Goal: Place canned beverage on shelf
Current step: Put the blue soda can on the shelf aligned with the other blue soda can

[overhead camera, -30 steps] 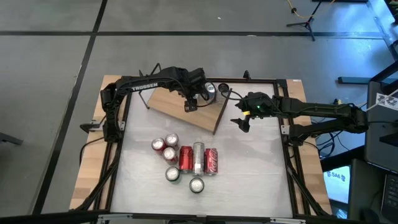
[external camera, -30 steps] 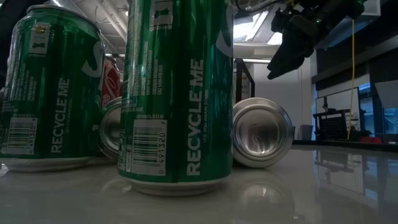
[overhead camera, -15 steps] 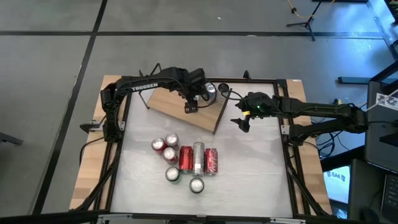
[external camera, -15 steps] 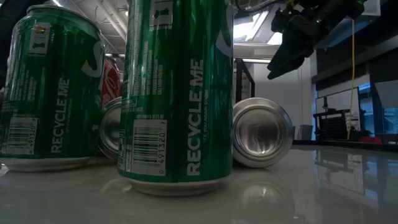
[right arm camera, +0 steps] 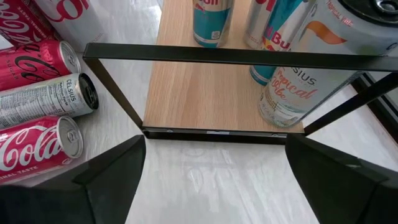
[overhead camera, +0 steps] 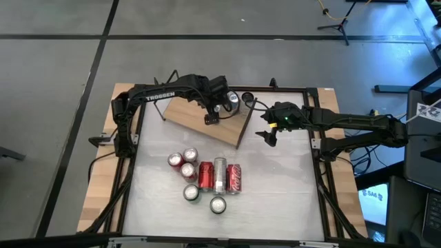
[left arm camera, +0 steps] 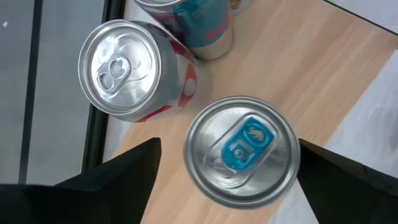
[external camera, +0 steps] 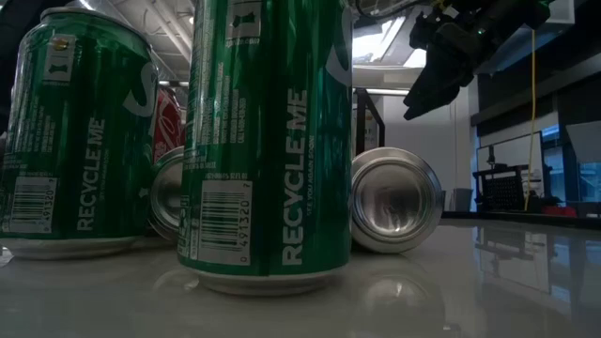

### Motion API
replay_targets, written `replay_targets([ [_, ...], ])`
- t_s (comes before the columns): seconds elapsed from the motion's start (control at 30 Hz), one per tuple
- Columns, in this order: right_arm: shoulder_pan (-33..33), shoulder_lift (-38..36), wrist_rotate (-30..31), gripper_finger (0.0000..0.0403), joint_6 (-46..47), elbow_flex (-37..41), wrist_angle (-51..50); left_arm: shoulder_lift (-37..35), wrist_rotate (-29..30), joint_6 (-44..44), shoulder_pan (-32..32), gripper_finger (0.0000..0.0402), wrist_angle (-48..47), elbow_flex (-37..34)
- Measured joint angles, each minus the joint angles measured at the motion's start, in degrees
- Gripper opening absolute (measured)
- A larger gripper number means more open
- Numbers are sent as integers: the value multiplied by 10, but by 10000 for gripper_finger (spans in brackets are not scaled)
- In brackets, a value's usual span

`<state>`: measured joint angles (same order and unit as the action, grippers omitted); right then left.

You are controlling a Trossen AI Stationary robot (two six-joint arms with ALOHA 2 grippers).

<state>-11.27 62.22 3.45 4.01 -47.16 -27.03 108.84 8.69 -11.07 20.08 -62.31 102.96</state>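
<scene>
The shelf (overhead camera: 186, 114), a light wooden board on black wire legs, stands at the table's far side. A silver can with a blue tab (left arm camera: 242, 152) stands upright on its base on the board (left arm camera: 323, 74). My left gripper (overhead camera: 210, 118) hangs over this can, open, one finger on either side of its top (left arm camera: 231, 148); a gap shows beside one finger. Behind it on the board stand a red-and-white can (left arm camera: 121, 68) and a teal can (left arm camera: 199, 22). My right gripper (overhead camera: 267, 134) hovers open off the shelf's right end (right arm camera: 216, 140), holding nothing.
Several more cans sit mid-table: red cola cans (overhead camera: 205, 176) and a silver can (overhead camera: 219, 173) lie on their sides, and green cans (external camera: 268, 141) stand upright nearer the front. A tall Celsius can (right arm camera: 298, 81) stands on the shelf's right end behind the wire frame (right arm camera: 217, 56).
</scene>
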Motion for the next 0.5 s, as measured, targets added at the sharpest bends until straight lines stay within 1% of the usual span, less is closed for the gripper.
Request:
replay_targets([
  [0.5, 0, 0, 0, 381, 0, 0, 0, 0, 0, 0, -4, 347, -12, 0],
])
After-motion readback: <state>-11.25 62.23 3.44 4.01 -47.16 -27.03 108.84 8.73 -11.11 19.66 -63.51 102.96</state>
